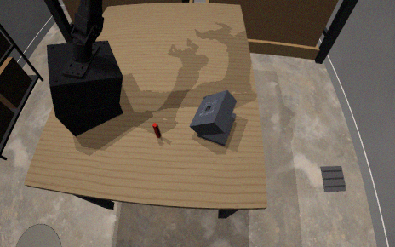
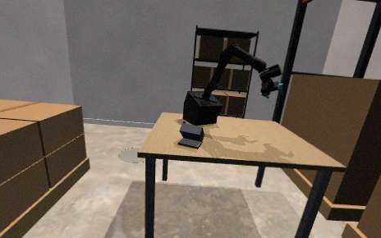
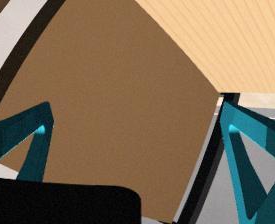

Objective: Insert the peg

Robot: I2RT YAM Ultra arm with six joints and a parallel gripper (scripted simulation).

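A small red peg (image 1: 156,129) (image 2: 184,121) stands on the wooden table (image 1: 149,179) (image 2: 242,144) near the middle. To its right sits the dark grey block with the sloped panel (image 1: 213,112) (image 2: 191,132), with a small hole (image 1: 208,107) in its top face. My gripper (image 2: 270,92) (image 3: 136,111) is wide open and empty. It hangs high beyond the far side of the table, well away from the peg and the panel. In the wrist view I see only its teal fingers, the table corner and a brown box.
The arm's black base block (image 1: 83,85) (image 2: 201,107) stands on the table's edge. A shelf rack (image 2: 225,70) with boxes stands behind it. Large cardboard boxes (image 2: 25,135) (image 2: 341,135) flank the table. Black frame posts (image 2: 291,57) rise near the gripper.
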